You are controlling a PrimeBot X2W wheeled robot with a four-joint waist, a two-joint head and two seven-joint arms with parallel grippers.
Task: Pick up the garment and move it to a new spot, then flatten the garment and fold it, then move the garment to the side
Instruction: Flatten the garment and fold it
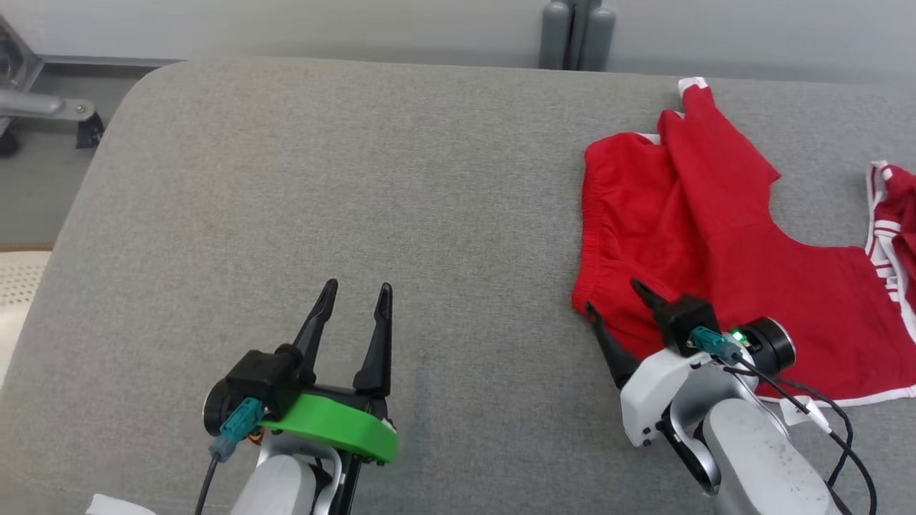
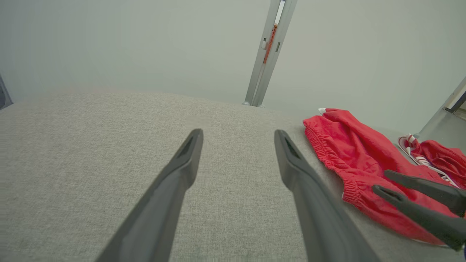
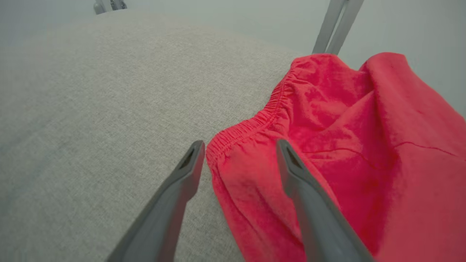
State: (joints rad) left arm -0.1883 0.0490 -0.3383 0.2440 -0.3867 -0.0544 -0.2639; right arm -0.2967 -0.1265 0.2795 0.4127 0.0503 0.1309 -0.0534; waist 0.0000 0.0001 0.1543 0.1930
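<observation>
We take the step in hand to be the first pick-up, with nothing gripped yet. Nearest us, at 7 o'clock in the head view, the left claw (image 1: 358, 286) hovers over the bare gray cloth of the desk (image 1: 322, 179). Its fingers are spread moderately wide, hold nothing, and point toward 12 o'clock.

At 4 o'clock the right claw (image 1: 610, 295) is also spread and empty, and it straddles the near corner of the red shorts (image 1: 715, 236). In the right wrist view one finger lies over gray cloth, the other over red fabric, and the gathered waistband runs between them.

To do this well, we would lower the right claw until both tips press into the cover. Then we would shut on the elastic band itself, taking both layers, because the thin fabric beside it may slip or lift singly. After that we lift straight up before carrying toward 9 o'clock, where the desk is free.

The right forearm comes in from 5 o'clock with its wrist rolled, so the fingers angle toward 10 o'clock. The shorts lie rumpled from 4 to 1 o'clock, one leg folded over. Beyond them, at 3 o'clock, is a striped red piece (image 1: 894, 214), apart from the shorts, and a gray post (image 1: 576, 32) stands past the far edge.
</observation>
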